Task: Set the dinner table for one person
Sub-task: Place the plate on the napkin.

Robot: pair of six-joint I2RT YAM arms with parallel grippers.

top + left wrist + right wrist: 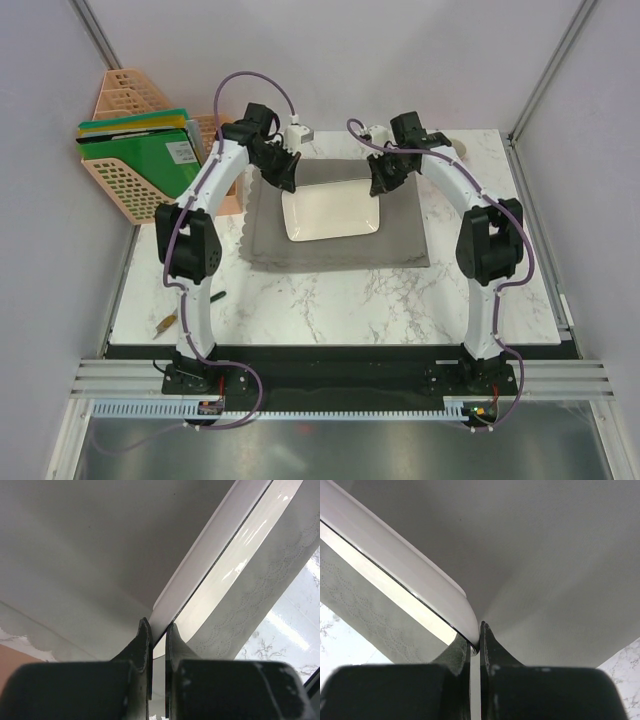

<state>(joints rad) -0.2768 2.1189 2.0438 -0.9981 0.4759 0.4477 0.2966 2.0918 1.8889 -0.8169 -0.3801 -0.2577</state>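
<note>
White plate (330, 215) rim nipped thinly by left pincer (156, 626) and right pincer (474, 634); uneven pulling could slip it onto placemat (400, 245) beneath them

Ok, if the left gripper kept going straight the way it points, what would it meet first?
The white plate: its rim sits between the fingertips of the left gripper, so nothing lies free ahead. Beyond the rim is the grey placemat, though how far is unclear.

You're in a robot lab cell: bare panel walls (330, 60) beyond the left claw (285, 182), metal mounting rails (120, 378) well behind it.
</note>
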